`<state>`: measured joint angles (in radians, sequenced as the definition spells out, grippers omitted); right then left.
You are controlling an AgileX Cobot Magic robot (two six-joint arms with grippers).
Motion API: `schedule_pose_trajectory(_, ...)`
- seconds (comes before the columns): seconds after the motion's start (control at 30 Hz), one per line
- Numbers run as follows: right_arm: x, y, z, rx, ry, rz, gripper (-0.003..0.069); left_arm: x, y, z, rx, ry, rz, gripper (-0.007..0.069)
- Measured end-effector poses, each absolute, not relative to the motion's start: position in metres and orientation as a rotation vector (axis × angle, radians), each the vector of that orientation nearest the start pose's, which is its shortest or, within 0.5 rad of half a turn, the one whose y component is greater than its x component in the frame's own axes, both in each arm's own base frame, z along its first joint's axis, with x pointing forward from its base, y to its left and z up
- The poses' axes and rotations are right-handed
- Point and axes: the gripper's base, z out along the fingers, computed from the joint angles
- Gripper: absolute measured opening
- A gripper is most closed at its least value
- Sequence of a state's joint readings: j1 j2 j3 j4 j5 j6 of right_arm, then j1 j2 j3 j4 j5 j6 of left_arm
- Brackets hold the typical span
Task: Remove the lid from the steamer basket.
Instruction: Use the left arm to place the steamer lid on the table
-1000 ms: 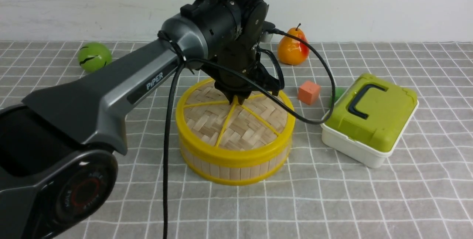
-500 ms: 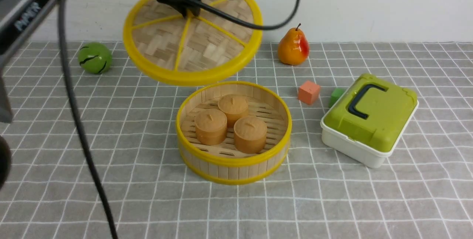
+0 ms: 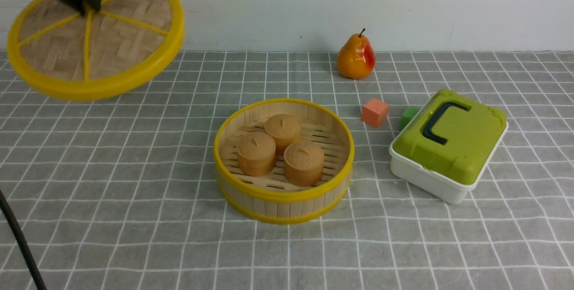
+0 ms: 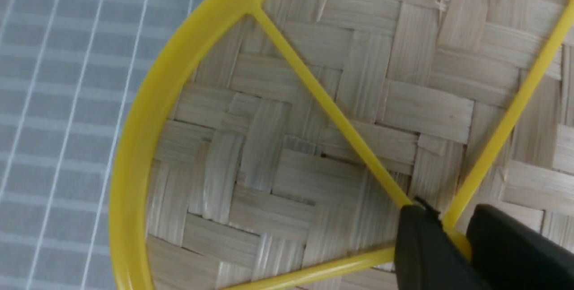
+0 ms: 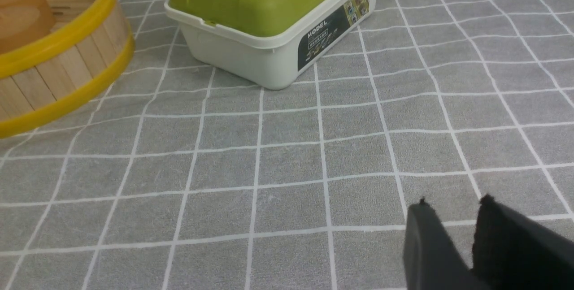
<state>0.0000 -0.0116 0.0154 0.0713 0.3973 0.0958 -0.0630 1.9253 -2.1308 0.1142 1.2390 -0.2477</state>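
The lid (image 3: 92, 39), a woven bamboo disc with a yellow rim and spokes, hangs in the air at the far left, well clear of the steamer basket. My left gripper (image 3: 87, 5) is shut on the lid's centre knob; the left wrist view shows its black fingers (image 4: 421, 236) pinching the yellow hub, with the lid (image 4: 287, 146) filling the frame. The steamer basket (image 3: 284, 198) stands uncovered at the table's middle with three tan buns (image 3: 280, 146) inside. It also shows in the right wrist view (image 5: 58, 84). My right gripper (image 5: 454, 205) is low over the cloth, nearly shut and empty.
A white box with a green lid (image 3: 448, 144) stands right of the basket, also in the right wrist view (image 5: 269, 16). An orange cube (image 3: 375, 112) and a green cube (image 3: 407, 115) lie behind it. A pear (image 3: 355, 59) stands at the back.
My left gripper lifted the lid off the basket and carried it up and to the left. The buns inside came into view. The left arm has left most of the front view.
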Motion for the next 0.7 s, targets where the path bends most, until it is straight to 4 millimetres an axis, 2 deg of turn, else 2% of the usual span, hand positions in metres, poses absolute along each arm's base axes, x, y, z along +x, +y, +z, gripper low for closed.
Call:
schedule_pose_trajectory(0.07, 0.052, 0.002, 0.173, 0.134, 1.881, 0.136, 0.0141, 0.425, -0.011, 0.366, -0.239, 2.561, 0.027, 0.0110)
schedule_pose_trajectory(0.1, 0.052, 0.003, 0.173, 0.133, 1.881, 0.137, 0.0142, 0.425, -0.011, 0.363, -0.238, 2.573, 0.028, 0.0110)
schedule_pose_trajectory(0.13, 0.052, 0.003, 0.173, 0.133, 1.881, 0.137, 0.0145, 0.428, -0.012, 0.335, -0.228, 2.608, 0.024, 0.0110)
schedule_pose_trajectory(0.23, 0.052, 0.003, 0.173, 0.133, 1.881, 0.137, 0.0149, 0.430, -0.016, 0.290, -0.226, 2.630, -0.008, 0.0110)
schedule_pose_trajectory(0.27, 0.052, 0.003, 0.173, 0.133, 1.881, 0.137, 0.0149, 0.431, -0.016, 0.291, -0.228, 2.620, -0.011, 0.0110)
schedule_pose_trajectory(0.3, 0.052, 0.003, 0.173, 0.133, 1.881, 0.137, 0.0151, 0.429, -0.018, 0.267, -0.247, 2.641, -0.024, 0.0110)
schedule_pose_trajectory(0.37, 0.052, 0.002, 0.173, 0.134, 1.881, 0.136, 0.0154, 0.425, -0.017, 0.248, -0.266, 2.649, -0.028, 0.0110)
schedule_pose_trajectory(0.53, 0.052, 0.003, 0.173, 0.133, 1.881, 0.137, 0.0160, 0.422, -0.018, 0.231, -0.290, 2.644, -0.038, 0.0110)
schedule_pose_trajectory(0.7, 0.052, 0.003, 0.173, 0.133, 1.881, 0.137, 0.0162, 0.427, -0.021, 0.216, -0.337, 2.632, -0.100, 0.0112)
